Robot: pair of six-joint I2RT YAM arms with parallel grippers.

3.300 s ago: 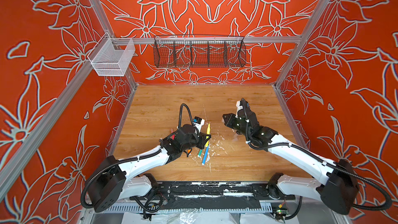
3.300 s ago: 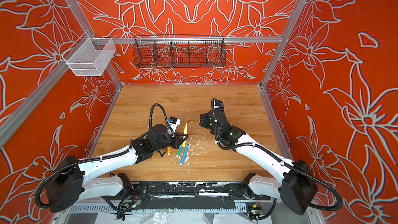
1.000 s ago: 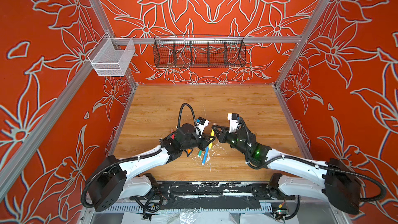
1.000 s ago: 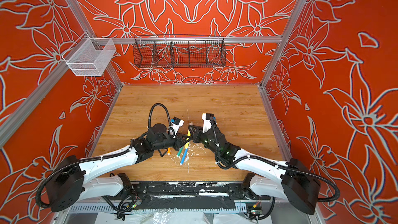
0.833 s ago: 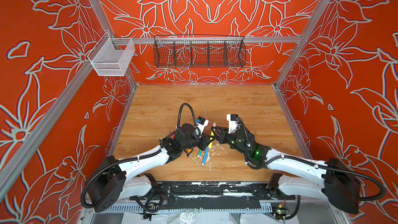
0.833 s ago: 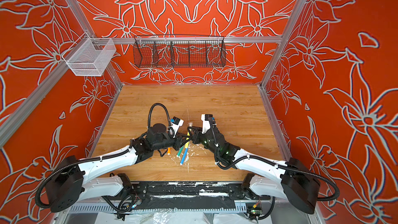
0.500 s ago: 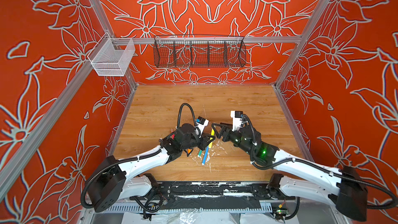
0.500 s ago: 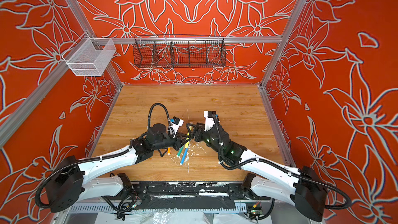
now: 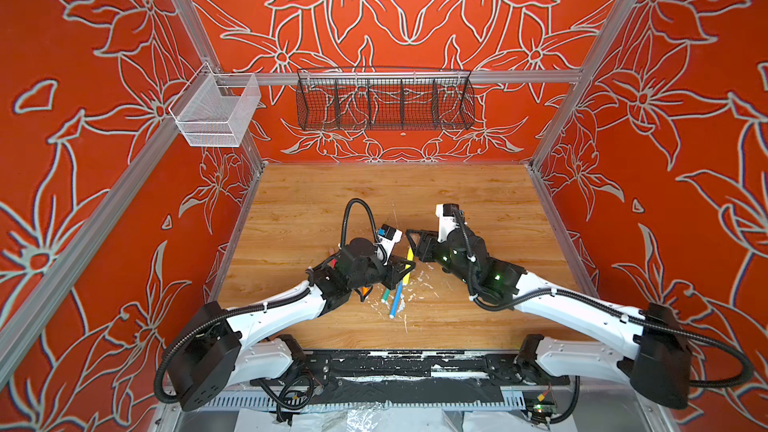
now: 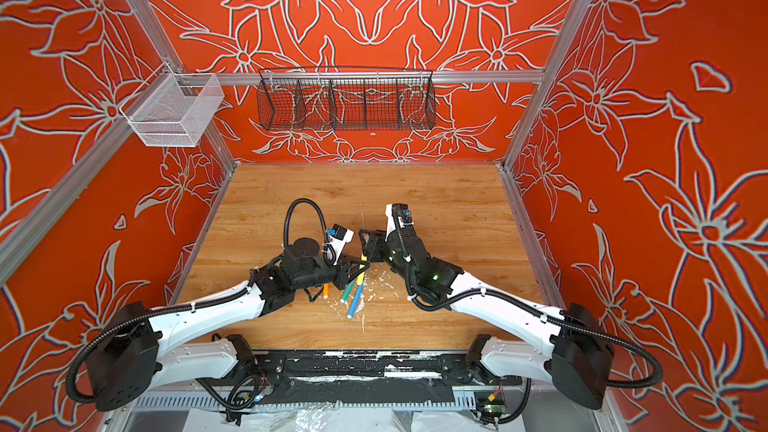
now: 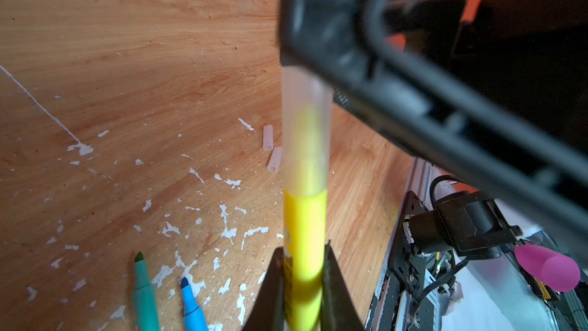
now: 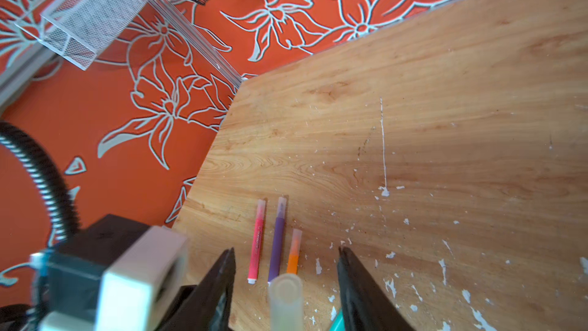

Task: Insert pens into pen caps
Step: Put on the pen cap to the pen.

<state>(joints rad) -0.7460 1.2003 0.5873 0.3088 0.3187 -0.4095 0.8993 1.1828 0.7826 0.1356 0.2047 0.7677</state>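
Two loose caps point(image 11: 268, 137) lie on the table point(image 11: 127, 58); my left gripper point(image 11: 304, 249) clamps the yellow pen point(image 11: 305, 224), its tip capped, and my right gripper point(image 12: 286, 249) stands open around that cap point(image 12: 285, 297).

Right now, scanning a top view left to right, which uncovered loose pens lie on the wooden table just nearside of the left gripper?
Green felt-tip pen → blue felt-tip pen. The yellow felt-tip pen held in the left gripper overlaps the blue one's span, so I leave it out.
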